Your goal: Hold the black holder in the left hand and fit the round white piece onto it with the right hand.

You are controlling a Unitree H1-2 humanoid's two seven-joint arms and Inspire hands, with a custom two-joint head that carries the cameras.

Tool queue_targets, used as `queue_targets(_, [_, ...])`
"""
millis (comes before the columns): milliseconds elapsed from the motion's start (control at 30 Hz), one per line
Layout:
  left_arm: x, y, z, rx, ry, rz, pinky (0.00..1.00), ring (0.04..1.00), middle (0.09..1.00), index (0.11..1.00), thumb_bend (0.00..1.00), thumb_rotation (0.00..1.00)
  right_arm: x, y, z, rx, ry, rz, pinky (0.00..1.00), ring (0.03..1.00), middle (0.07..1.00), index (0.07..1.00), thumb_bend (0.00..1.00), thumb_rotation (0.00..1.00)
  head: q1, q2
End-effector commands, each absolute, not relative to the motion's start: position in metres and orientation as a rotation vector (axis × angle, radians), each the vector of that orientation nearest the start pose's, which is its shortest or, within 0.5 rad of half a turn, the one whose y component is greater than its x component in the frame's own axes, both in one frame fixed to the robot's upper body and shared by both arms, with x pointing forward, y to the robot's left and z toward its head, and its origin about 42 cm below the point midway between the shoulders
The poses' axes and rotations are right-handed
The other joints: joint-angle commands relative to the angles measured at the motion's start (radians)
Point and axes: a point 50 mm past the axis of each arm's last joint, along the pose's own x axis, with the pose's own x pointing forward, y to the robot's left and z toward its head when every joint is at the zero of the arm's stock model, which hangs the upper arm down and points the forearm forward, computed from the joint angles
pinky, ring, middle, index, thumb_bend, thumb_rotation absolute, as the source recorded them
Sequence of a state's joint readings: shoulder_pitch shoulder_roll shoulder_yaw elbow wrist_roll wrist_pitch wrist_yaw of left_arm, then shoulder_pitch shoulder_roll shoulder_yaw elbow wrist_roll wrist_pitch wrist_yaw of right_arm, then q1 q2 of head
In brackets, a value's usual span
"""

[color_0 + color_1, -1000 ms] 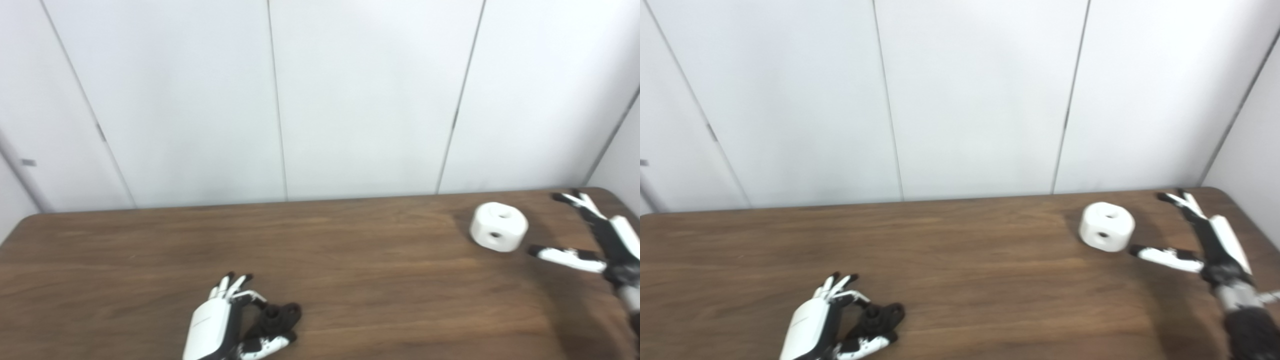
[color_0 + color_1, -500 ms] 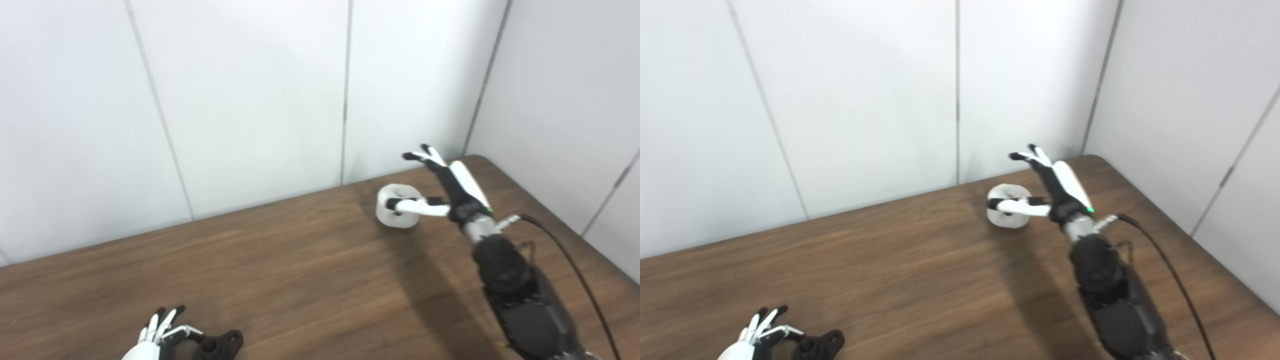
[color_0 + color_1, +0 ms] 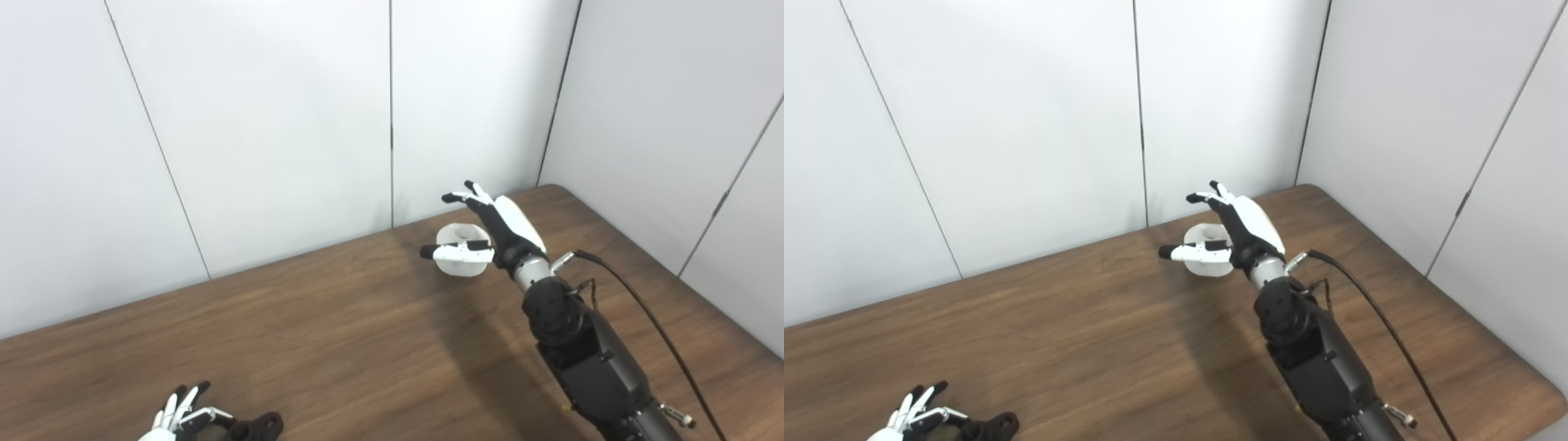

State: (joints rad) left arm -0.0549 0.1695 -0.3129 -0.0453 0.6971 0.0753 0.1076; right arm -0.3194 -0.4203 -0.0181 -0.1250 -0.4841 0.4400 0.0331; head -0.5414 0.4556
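The round white piece (image 3: pixel 459 267) stands on the brown table (image 3: pixel 343 343) near its far right corner. My right hand (image 3: pixel 493 229) is open around it: the thumb lies across its front and the fingers reach over its top and far side, spread apart. The black holder (image 3: pixel 260 424) is held in my left hand at the picture's bottom left. My left hand (image 3: pixel 177 416) holds it from its left, with one finger curled toward it and the others pointing up. The bottom edge cuts off most of this hand, so its grip is hidden.
White wall panels stand close behind the table and along its right side. A black cable (image 3: pixel 643 312) runs along my right forearm. The table's right edge (image 3: pixel 704 294) is near the right arm.
The camera has turned to the right. My right hand has moved in from the right of the white piece and now reaches around it. The left hand keeps hold of the holder.
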Motion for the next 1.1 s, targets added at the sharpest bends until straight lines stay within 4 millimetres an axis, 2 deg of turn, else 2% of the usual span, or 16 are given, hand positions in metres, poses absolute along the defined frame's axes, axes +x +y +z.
queue_targets(0, [0.284, 0.195, 0.092, 0.89, -0.09, -0.171, 1.0, 1.0, 0.936, 0.482, 0.52, 0.04, 0.378, -0.335, 0.262, -0.865, -0.094, -0.274, 0.92, 0.999, 1.0, 0.83, 1.0, 0.59, -0.006, 0.0])
queue_targets(233, [0.286, 0.2, 0.09, 0.88, -0.098, -0.17, 1.0, 1.0, 0.94, 0.481, 0.52, 0.04, 0.388, -0.351, 0.252, -0.871, -0.063, -0.269, 0.94, 1.0, 1.0, 0.813, 1.0, 0.57, -0.027, -0.008])
queue_targets(467, [0.288, 0.203, 0.089, 0.877, -0.096, -0.171, 1.0, 1.0, 0.946, 0.481, 0.52, 0.04, 0.392, -0.359, 0.25, -0.892, -0.042, -0.26, 0.94, 1.0, 1.0, 0.832, 1.0, 0.57, -0.042, -0.023])
queue_targets(600, [0.288, 0.205, 0.088, 0.877, -0.096, -0.167, 1.0, 1.0, 0.946, 0.481, 0.51, 0.04, 0.394, -0.371, 0.25, -0.888, -0.053, -0.233, 0.93, 1.0, 1.0, 0.825, 1.0, 0.58, -0.04, -0.028])
queue_targets(733, [0.289, 0.206, 0.088, 0.875, -0.099, -0.158, 1.0, 1.0, 0.948, 0.481, 0.51, 0.04, 0.398, -0.384, 0.251, -0.882, -0.049, -0.212, 0.92, 1.0, 1.0, 0.849, 1.0, 0.55, -0.037, -0.031])
queue_targets(1067, [0.291, 0.208, 0.088, 0.87, -0.102, -0.149, 1.0, 1.0, 0.952, 0.48, 0.51, 0.04, 0.404, -0.393, 0.251, -0.878, -0.029, -0.202, 0.93, 1.0, 1.0, 0.857, 1.0, 0.48, -0.038, -0.039])
